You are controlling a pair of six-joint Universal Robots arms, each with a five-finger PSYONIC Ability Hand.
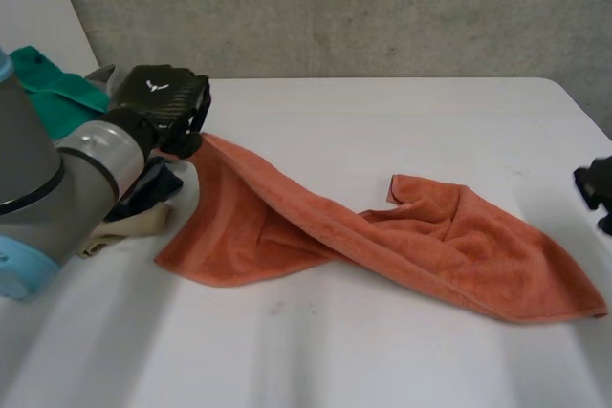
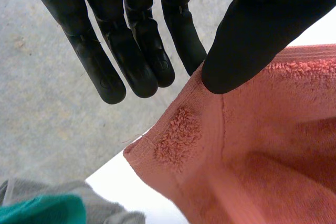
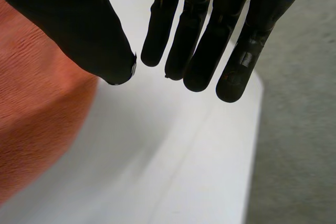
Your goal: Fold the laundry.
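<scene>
Looking at the orange towel [image 1: 382, 236] first: you've got it lying in a rumpled, half-twisted strip across the white table [image 1: 382, 112]. It's not folded in any tidy way. The end on the robot's left is a wide, loosely doubled-over patch. The middle is rolled into a thick ridge, and the end on the robot's right spreads into a broad flap with one small corner flipped up on its far edge.

Your left hand [image 1: 163, 97] sits right at the towel's far corner on that left end. From the wrist camera the fingers [image 2: 131, 51] are straight and close together, hanging just past the towel's hemmed corner. The thumb [image 2: 252, 40] meets the index fingertip, with its tip over the hem. The towel's edge is pinched between the two, so the hand is holding that end up.

Your right hand [image 1: 595, 183] is just off the towel's other end, near it but apart. Its fingers are straight too, with the thumb out to the side, and it's holding nothing. The towel's edge is beside the thumb.

Beyond the towel's left end there's more laundry. A dark cloth [image 1: 148, 190] and a beige cloth [image 1: 134, 226] are tucked under the left arm [image 1: 57, 188] just beside the towel, and a green cloth [image 1: 48, 83] is farther out behind that hand.
</scene>
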